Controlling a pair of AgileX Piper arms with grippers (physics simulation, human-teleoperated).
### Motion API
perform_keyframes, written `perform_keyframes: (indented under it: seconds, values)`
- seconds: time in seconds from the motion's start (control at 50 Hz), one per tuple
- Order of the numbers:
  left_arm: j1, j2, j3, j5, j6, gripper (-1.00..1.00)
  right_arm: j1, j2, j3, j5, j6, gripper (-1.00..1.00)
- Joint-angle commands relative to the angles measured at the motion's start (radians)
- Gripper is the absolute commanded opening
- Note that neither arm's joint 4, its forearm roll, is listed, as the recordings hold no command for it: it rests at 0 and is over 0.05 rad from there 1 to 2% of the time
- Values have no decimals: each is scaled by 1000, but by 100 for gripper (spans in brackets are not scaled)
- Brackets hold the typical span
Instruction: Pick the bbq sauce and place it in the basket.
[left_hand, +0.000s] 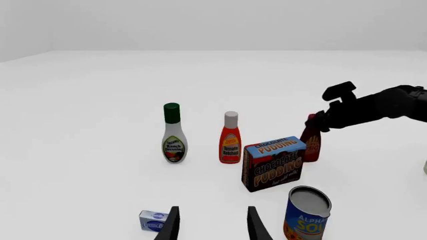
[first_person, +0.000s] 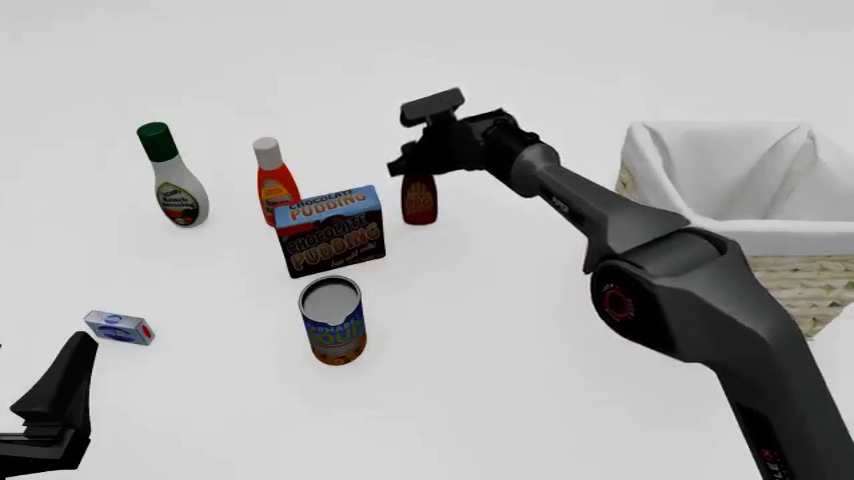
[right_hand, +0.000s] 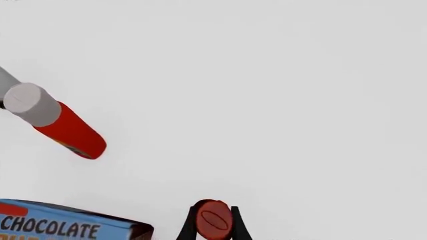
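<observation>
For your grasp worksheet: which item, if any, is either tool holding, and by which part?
The right tool grips the small dark reddish-brown BBQ bottle by its dark red cap; the left tool holds nothing.

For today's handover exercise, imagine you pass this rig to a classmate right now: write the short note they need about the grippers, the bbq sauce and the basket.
Right gripper: down over the bbq sauce, its fingers on either side of the cap; it looks closed on it, but the bottle is still standing on the table.
Left gripper: open, holding nothing, low on the near left by the small blue box.
Basket: at the far right, with no bottle seen inside.
Done: reach and apparent grip.
Left: lift the bottle clear of the chocolate pudding box next to it, carry it right, and release it in the basket.
</observation>
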Motion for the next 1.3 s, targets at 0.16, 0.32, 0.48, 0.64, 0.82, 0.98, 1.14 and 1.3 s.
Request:
perform_keyframes:
  seconds: [0.16, 0.32, 0.48, 0.64, 0.82, 0.98, 1.14, 1.3]
  values:
    - [0, 0, 0, 0, 0, 100, -6, -84, 24, 7, -8, -100]
    - [0, 0, 0, 0, 0, 100, -12, -151, 56, 17, -20, -100]
    - [0, 0, 0, 0, 0, 100, -5, -205, 32, 58, -35, -100]
    - [0, 0, 0, 0, 0, 100, 2, -298, 113, 48, -45, -100]
    - [0, 0, 0, 0, 0, 100, 8, -405, 206, 35, -60, -100]
    - [0, 0, 0, 0, 0, 100, 12, -480, 269, 30, -70, -100]
    - [0, 0, 0, 0, 0, 100, 8, -544, 299, 35, -86, -100]
    - [0, 0, 0, 0, 0, 100, 3, -626, 359, 33, -100, -100]
